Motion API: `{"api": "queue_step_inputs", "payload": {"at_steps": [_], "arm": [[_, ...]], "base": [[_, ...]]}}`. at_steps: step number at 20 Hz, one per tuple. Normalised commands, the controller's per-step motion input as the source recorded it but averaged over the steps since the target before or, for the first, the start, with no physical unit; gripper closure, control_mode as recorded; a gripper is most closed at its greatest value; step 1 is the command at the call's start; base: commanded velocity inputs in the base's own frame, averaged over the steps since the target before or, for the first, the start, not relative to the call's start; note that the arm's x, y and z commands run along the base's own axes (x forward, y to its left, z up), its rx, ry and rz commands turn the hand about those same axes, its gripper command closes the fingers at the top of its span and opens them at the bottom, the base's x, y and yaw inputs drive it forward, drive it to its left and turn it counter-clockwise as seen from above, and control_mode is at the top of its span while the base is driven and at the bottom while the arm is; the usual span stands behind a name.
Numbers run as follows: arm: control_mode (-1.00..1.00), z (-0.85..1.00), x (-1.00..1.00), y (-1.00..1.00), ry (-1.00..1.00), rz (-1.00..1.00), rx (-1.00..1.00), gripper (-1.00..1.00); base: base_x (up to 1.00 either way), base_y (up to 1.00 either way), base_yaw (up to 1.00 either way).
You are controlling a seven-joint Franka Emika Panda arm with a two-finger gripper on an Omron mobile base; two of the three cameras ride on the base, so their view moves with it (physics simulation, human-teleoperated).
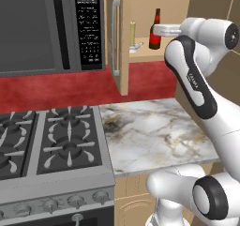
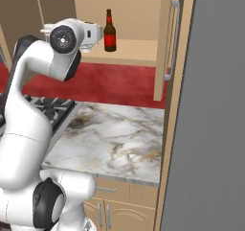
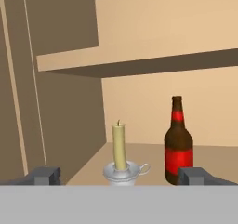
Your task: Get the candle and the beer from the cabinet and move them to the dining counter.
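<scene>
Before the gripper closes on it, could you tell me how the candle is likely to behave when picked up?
The candle is a slim stick standing upright in a small dish holder, so it is probably light and top-heavy. A sideways nudge might tip it toward the beer beside it. Its smooth wax may slip between the open gripper's fingertips.

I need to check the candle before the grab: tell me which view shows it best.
The hand view: the candle stands whole and close in its silver holder, left of the beer. The left base view shows it small, beside the open cabinet door. In the right base view the arm covers its place.
</scene>
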Motion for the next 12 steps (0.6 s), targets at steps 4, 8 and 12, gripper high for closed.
{"api": "queue_step_inputs", "payload": {"at_steps": [4, 8, 12], "arm": [[-1.00, 0.00, 0.08, -0.20, 0.00, 0.00, 0.00, -1.00], [-1.00, 0.00, 0.03, -0.36, 0.00, 0.00, 0.00, -1.00], [-1.00, 0.00, 0.11, -0.22, 0.00, -0.03, 0.00, -1.00]], "base": [[0.00, 0.00, 0.00], [0.00, 0.00, 0.00], [0.00, 0.00, 0.00]]}}
